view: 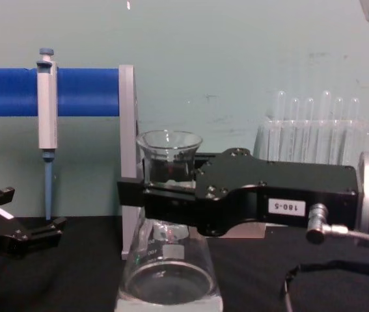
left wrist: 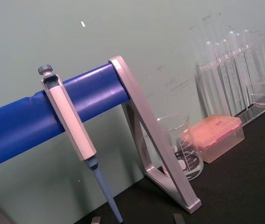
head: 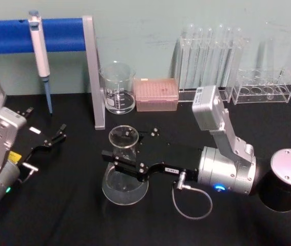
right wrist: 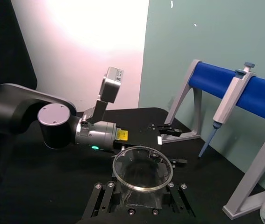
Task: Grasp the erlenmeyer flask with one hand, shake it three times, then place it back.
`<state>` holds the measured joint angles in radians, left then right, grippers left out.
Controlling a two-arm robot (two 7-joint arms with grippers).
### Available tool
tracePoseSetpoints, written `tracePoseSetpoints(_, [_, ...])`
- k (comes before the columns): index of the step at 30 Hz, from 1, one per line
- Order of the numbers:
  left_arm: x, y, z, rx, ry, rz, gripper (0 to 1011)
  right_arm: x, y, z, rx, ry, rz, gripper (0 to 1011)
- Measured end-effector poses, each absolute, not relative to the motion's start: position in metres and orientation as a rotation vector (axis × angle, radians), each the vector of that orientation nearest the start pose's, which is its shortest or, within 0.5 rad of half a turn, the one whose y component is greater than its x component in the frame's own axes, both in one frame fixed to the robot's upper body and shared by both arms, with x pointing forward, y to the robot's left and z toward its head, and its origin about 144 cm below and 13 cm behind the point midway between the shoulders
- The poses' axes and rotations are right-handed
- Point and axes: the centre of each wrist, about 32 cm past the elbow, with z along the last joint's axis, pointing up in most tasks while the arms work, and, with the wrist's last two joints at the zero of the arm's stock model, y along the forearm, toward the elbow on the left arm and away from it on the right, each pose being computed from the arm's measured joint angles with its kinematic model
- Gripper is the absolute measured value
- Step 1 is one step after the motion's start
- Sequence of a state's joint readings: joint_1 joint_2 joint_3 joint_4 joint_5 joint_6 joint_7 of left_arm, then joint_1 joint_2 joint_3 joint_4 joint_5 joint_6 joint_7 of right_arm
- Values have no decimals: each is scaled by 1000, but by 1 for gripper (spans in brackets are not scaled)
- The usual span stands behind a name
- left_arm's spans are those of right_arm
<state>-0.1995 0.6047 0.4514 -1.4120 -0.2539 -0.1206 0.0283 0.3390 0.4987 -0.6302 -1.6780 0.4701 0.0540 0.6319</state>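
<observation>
The erlenmeyer flask (head: 124, 180), clear glass with a wide base and flared rim, is held upright above the black table (head: 58, 215) in front of me. My right gripper (head: 120, 163) reaches in from the right and is shut on its neck, just under the rim. In the chest view the black fingers (view: 146, 192) clamp the flask (view: 166, 276) below its rim. The right wrist view looks down into the flask's mouth (right wrist: 142, 168). My left gripper (head: 54, 138) rests open at the left of the table, apart from the flask.
A glass beaker (head: 117, 87), a pink tip box (head: 156, 94), a rack of test tubes (head: 212, 56) and a clear rack (head: 265, 84) line the back. A pipette (head: 40, 51) hangs on the blue stand (head: 95, 77) at the back left.
</observation>
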Motion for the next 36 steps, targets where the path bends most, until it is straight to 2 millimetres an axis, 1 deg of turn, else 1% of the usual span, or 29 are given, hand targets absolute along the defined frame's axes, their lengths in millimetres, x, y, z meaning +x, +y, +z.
tracePoseSetpoints(11, [489,310,1140,305,-285,1248,1001,496,-186,1222,-58,-114,-409,450])
tracePoseSetpoints(20, [489,310,1140,305,-285,1248,1001,506,-192,1223,-45,-123,-513,450])
tracePoseSetpoints(32, [489,310,1140,305,-285,1248,1001,523,-208,1224,-38,-129,-679,450])
tracePoseSetpoints(36, [489,310,1140,305,-285,1248,1001,525,-212,1224,-37,-131,-707,451])
